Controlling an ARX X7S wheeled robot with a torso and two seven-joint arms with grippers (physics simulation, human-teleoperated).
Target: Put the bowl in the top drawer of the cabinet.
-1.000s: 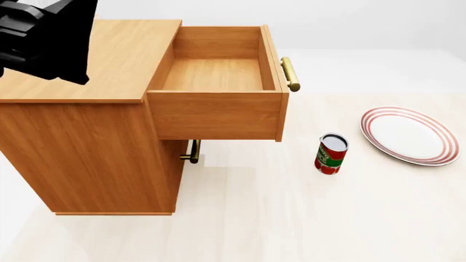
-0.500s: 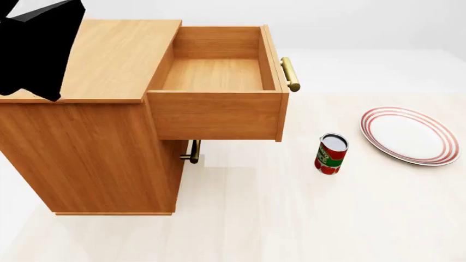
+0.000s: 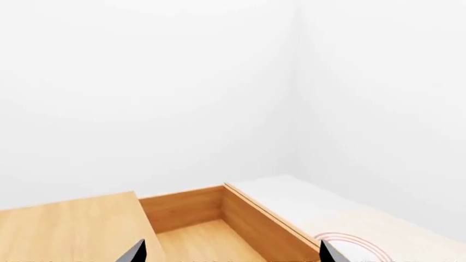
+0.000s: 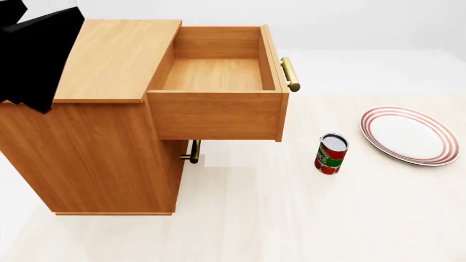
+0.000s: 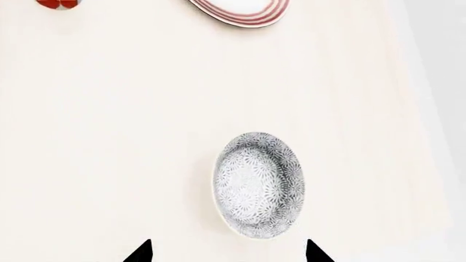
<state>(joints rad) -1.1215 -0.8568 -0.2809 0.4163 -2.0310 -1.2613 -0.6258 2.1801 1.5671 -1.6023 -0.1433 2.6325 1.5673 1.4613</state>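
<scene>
Light brown wood, left to right: cabinet [image 4: 109, 109], then top drawer [image 4: 218, 76] pulled out and bare inside, ready. Left claw [image 3: 229, 254] well back from it, tips spread, holding nothing. Speckled bowl [image 5: 258, 184] on the pale floor, just ahead of the spread right claw [image 5: 227, 252], ungripped. Likely next: reaching down, closing on the rim. Red can [image 4: 331, 154], label unreadable; red-ringed plate [image 4: 407, 135], no writing.
</scene>
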